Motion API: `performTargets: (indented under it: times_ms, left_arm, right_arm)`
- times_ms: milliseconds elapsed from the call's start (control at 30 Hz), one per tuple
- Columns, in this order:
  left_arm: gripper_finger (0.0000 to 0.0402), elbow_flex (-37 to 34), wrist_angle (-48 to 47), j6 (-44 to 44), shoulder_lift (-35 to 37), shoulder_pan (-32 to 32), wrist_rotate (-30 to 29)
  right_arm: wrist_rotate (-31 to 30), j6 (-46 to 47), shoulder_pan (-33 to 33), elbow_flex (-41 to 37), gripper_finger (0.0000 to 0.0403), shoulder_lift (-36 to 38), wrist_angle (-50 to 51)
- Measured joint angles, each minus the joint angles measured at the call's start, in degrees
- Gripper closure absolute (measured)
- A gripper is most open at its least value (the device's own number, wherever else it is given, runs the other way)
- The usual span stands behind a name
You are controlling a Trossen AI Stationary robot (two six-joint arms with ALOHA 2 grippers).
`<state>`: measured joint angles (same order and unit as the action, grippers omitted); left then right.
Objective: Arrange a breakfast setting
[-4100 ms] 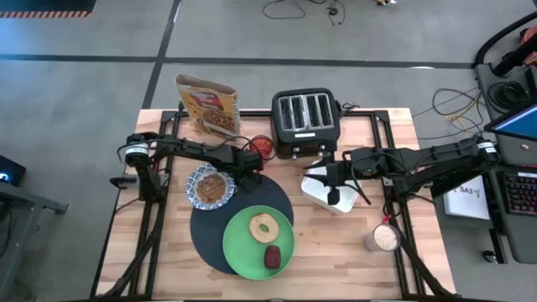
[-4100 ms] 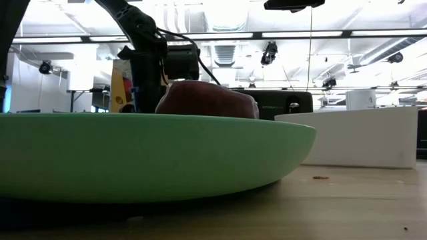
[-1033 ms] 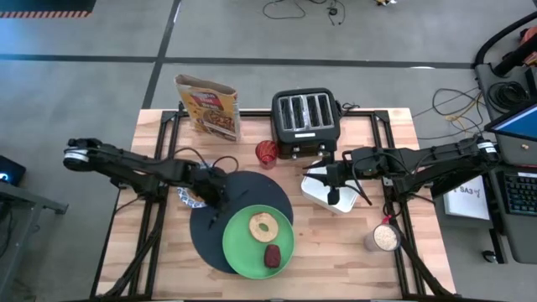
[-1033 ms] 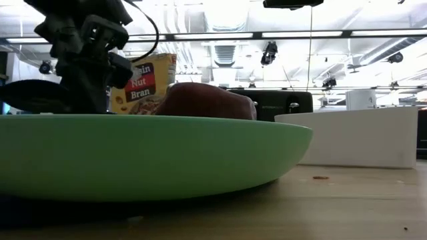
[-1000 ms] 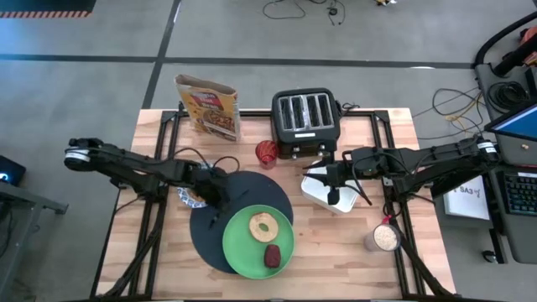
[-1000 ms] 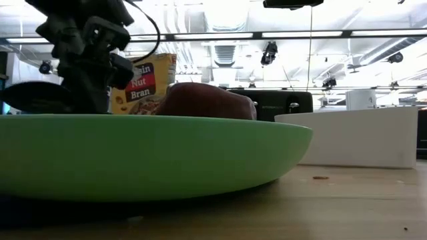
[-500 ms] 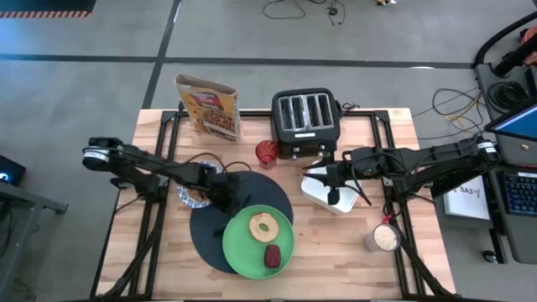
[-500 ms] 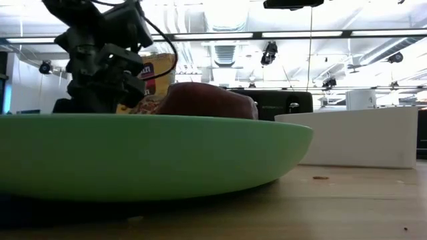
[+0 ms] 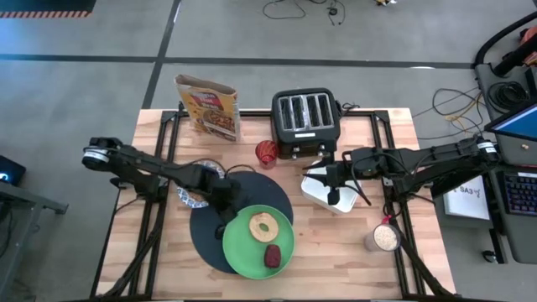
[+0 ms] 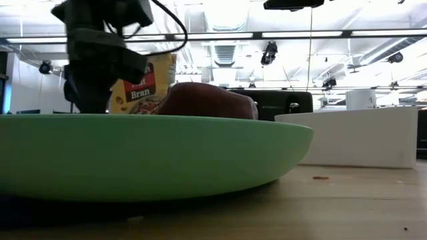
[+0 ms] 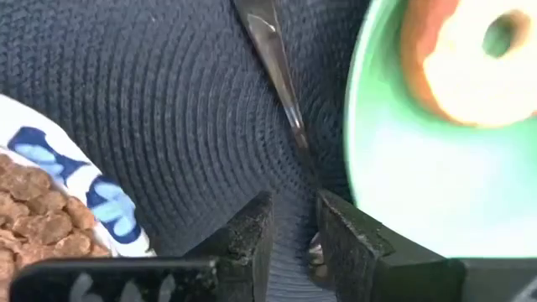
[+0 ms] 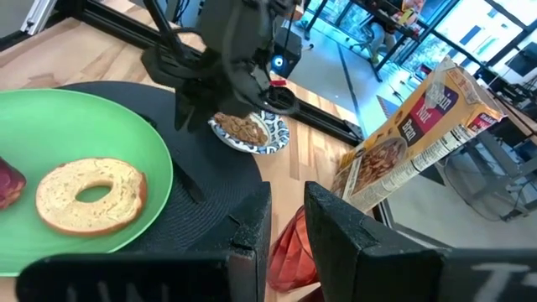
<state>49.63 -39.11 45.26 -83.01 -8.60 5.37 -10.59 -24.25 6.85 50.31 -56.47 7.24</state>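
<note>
From my high view the left gripper [image 9: 225, 204] covers the spoon [image 11: 281, 80]; its wrist view cuts off the handle end. Bowl [image 9: 196, 186] partly under the arm. Low view: mat [image 10: 40, 212] blurred, bagel hidden behind the plate [image 10: 153, 153].

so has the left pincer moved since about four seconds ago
Yes. In the high view the left pincer has moved away from the toaster, toward the lime-green plate, and now sits over the black mat beside the plate's rim.
</note>
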Motion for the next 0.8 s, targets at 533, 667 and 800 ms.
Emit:
performTargets:
  times_ms: [533, 667, 800]
  left_arm:
    - [0.0324, -1.27, -3.18, -0.61, 2.26, -16.75, -16.73]
    - [0.0324, -0.8, -14.13, 6.34, 2.57, -21.06, -24.53]
    - [0.0324, 0.17, -17.93, 10.43, 5.06, -24.09, -32.59]
  right_arm:
    - [-0.02, 0.7, -0.02, -0.31, 0.0339, 0.0, -0.32]
    - [0.0, 1.12, 0.0, -0.31, 0.0339, 0.0, -0.32]
    - [-0.02, 1.12, -0.02, -0.31, 0.0339, 0.0, -0.97]
